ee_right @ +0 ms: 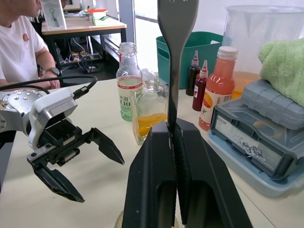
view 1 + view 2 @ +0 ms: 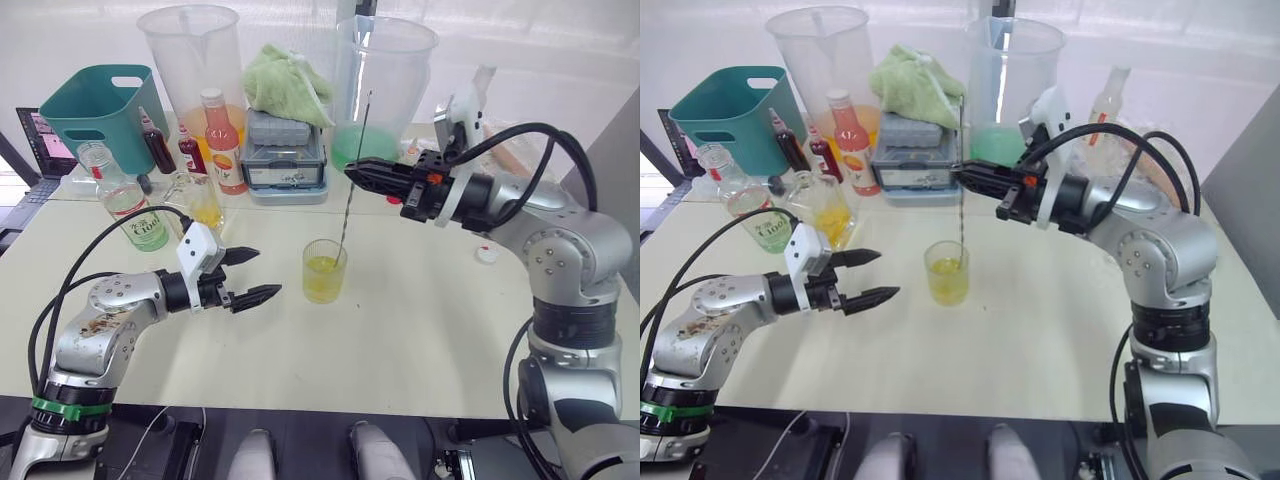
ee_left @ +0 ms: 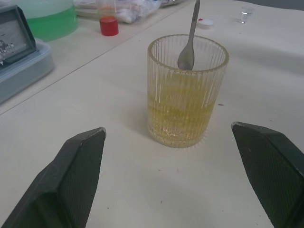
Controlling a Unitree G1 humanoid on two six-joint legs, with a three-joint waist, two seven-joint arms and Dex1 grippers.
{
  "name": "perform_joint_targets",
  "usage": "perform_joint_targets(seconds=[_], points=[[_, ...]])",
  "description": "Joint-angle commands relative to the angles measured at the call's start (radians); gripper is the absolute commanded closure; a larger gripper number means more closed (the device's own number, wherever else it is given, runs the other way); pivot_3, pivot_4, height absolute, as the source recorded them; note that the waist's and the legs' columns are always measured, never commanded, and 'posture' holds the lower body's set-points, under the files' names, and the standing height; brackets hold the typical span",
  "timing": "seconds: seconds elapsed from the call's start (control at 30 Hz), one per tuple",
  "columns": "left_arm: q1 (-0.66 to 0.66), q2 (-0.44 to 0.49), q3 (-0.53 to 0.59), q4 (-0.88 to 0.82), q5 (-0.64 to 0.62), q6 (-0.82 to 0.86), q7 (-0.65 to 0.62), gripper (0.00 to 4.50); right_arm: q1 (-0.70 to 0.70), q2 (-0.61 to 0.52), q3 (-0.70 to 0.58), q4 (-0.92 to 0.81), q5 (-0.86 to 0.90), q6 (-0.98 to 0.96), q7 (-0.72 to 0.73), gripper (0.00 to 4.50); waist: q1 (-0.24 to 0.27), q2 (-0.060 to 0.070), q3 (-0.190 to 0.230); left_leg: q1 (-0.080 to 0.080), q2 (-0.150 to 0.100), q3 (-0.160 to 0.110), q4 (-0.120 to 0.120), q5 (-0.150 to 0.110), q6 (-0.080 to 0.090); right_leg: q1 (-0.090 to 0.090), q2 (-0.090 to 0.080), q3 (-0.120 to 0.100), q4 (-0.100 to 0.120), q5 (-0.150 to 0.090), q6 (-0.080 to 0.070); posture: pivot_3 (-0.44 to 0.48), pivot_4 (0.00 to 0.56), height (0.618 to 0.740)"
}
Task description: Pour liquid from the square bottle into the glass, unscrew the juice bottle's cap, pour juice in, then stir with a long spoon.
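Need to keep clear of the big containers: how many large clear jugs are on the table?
2. One jug stands at the back left, behind the red-capped bottle; the other jug stands at the back centre, holding green liquid. Others could be hidden.

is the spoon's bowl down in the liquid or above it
Above it. In the left wrist view the long spoon has its bowl inside the glass near the rim, with the yellow liquid surface lower down.

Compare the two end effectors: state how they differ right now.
The left end effector is open and holds nothing; the right end effector is shut on the long spoon. The left sits low beside the glass; the right hangs higher, above it. Both have black fingers.
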Motion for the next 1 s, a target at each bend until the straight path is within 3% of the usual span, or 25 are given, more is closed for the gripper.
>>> perform_joint_targets(seconds=[0.03,0.47,0.63,0.83,1.0], points=[[0.0,-0.002,0.011,-0.034,0.002,-0.027,0.004,0.01,-0.034,-0.02,-0.027,-0.025,0.019,-0.008,0.006,4.5,0.0,0.0,0.0,0.0,0.0,0.0,0.0,0.0,0.0,0.0,0.0,0.0,0.0,0.0,0.0,0.0,0.15,0.719],[-0.016,0.002,0.038,-0.032,-0.019,-0.014,0.005,0.01,-0.094,-0.071,-0.16,-0.007,0.197,0.084,-0.008,4.5,0.0,0.0,0.0,0.0,0.0,0.0,0.0,0.0,0.0,0.0,0.0,0.0,0.0,0.0,0.0,0.0,0.15,0.719],[-0.017,0.017,0.06,-0.046,-0.049,-0.013,-0.023,0.01,-0.147,-0.148,-0.202,0.005,0.256,0.144,-0.014,4.5,0.0,0.0,0.0,0.0,0.0,0.0,0.0,0.0,0.0,0.0,0.0,0.0,-0.001,0.0,0.0,0.0,0.15,0.719],[-0.009,0.032,0.118,-0.069,-0.081,-0.061,-0.057,0.01,-0.283,-0.238,-0.267,0.128,0.277,0.236,-0.127,4.5,0.0,0.0,0.0,0.0,0.0,0.0,0.0,0.0,0.0,0.0,0.0,0.0,-0.001,0.0,0.0,0.0,0.15,0.719],[0.006,0.048,0.144,-0.08,-0.097,-0.073,-0.084,0.01,-0.337,-0.357,-0.256,0.19,0.319,0.369,-0.093,4.5,0.001,0.0,0.0,0.0,0.0,0.001,-0.001,0.0,0.0,-0.001,-0.001,0.0,-0.002,0.0,-0.002,0.0,0.15,0.719]])
